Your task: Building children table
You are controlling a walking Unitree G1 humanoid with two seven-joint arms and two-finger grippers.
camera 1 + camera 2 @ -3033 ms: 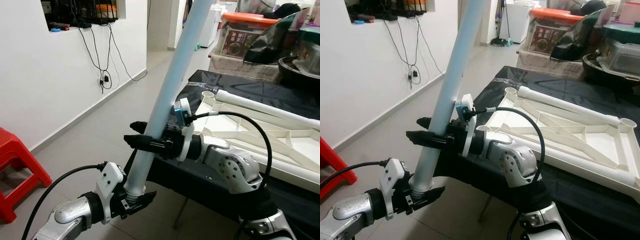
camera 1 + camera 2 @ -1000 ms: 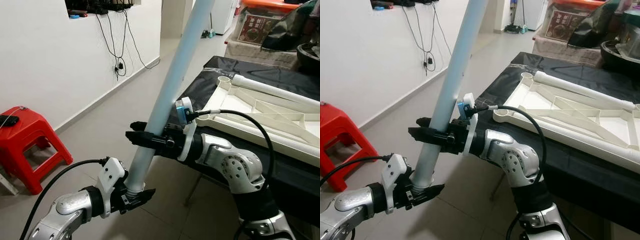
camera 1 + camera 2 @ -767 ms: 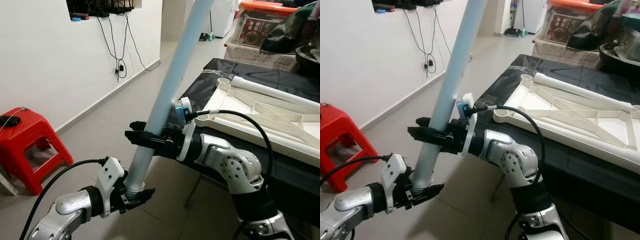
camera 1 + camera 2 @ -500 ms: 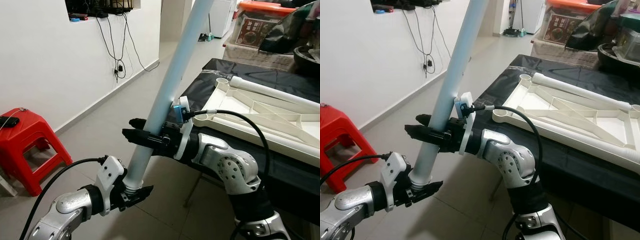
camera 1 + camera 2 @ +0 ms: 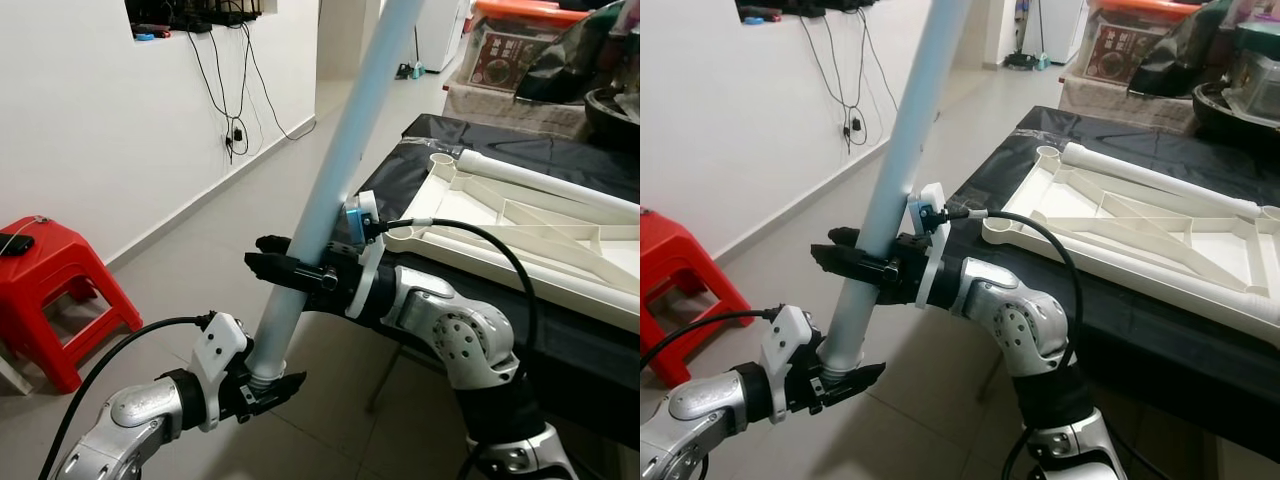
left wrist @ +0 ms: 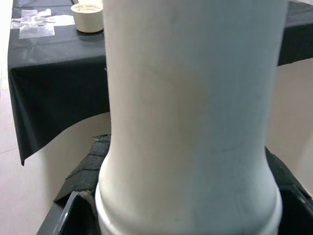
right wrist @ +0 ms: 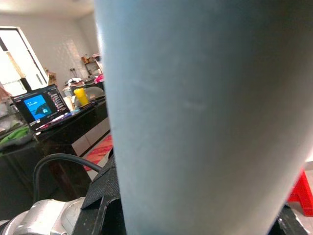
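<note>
I hold the white table leg (image 5: 340,170) tilted left of the upturned tabletop (image 5: 560,250): left gripper (image 5: 262,386) pinching its near end, right gripper (image 5: 285,268) clamping it higher

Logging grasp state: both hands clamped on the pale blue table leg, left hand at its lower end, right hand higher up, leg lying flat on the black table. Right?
Not quite. The table leg is not lying on the black table; it is held tilted in the air beside it, as the left eye view shows. The rest holds: left hand grips the lower end, right hand grips higher up.
</note>
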